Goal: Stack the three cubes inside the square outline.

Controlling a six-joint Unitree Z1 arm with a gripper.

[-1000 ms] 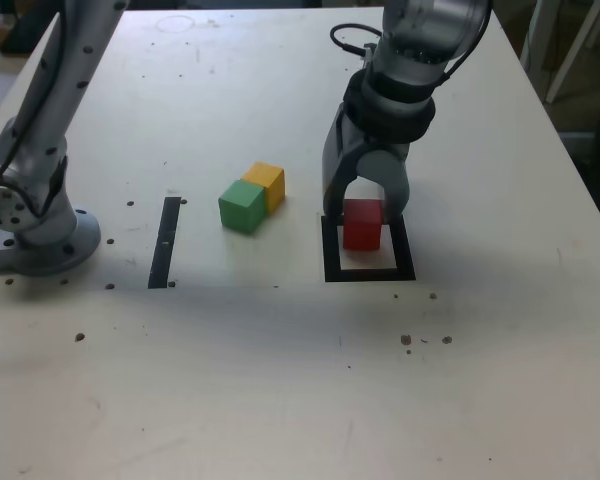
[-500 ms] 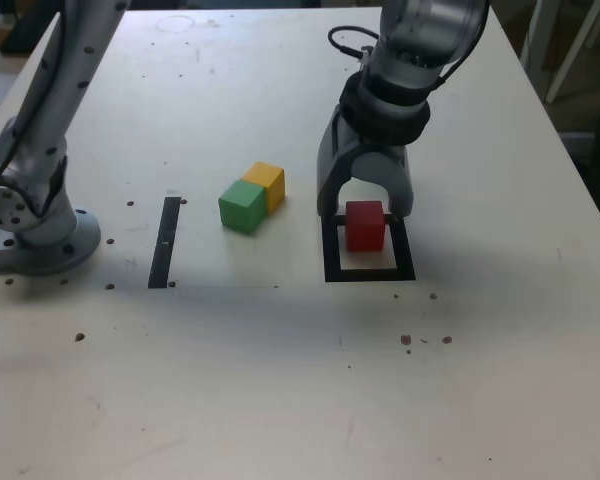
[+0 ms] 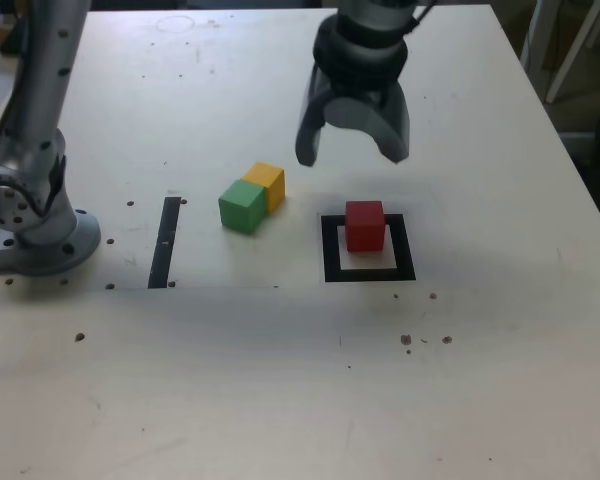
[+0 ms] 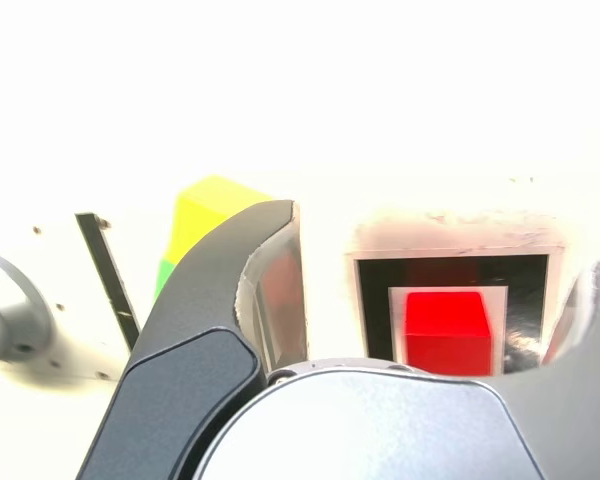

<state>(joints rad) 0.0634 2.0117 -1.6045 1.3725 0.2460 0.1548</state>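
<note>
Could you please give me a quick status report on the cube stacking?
Gripper open, empty, raised above the table. Red cube sits inside the square outline. Green cube and yellow cube touching, outside it, unstacked. Nothing in the way.

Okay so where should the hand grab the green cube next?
Come from above onto the green cube. The yellow cube touches its far-right face in the exterior view, so close on the other pair of faces, which look free. The open hand looks wide enough.

bare table all round the red cube [image 3: 364, 225]; green cube [image 3: 242, 206] and yellow cube [image 3: 266, 185], touching, stand well apart on the exterior view's left.
</note>
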